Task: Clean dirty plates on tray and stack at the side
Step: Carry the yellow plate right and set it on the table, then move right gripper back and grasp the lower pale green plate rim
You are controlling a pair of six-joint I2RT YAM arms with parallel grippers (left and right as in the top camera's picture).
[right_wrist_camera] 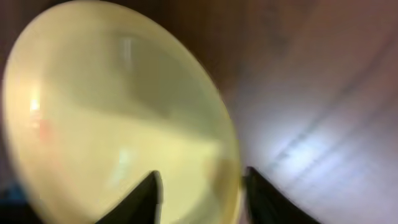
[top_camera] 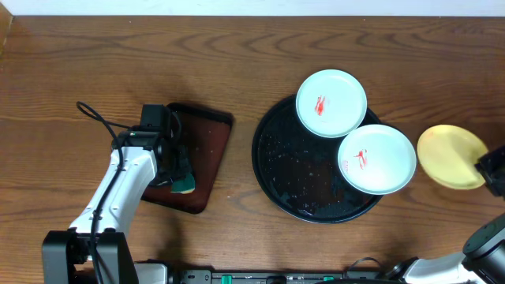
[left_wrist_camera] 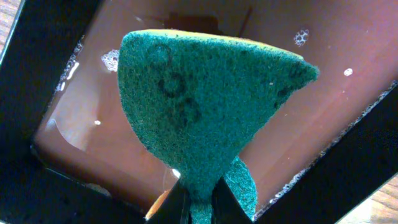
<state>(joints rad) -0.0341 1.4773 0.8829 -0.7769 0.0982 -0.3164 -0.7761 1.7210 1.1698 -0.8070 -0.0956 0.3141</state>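
- My left claw [left_wrist_camera: 199,208] pinches the sponge [left_wrist_camera: 205,106] over the maroon tray [left_wrist_camera: 348,118], desk's left.
- My right claw [right_wrist_camera: 202,193] straddles the yellow plate [top_camera: 448,154] at the right edge; I can't tell if it grips.
- Next, I judge: scrub the smeared plates [top_camera: 331,102] on the black tray [top_camera: 276,162].

Yellow plate [top_camera: 448,155], green sponge [left_wrist_camera: 205,106], blk tray [top_camera: 292,170]

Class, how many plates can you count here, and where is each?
3. One white plate on the black tray's far edge, a second white plate at its right edge, the yellow plate off it, further right.
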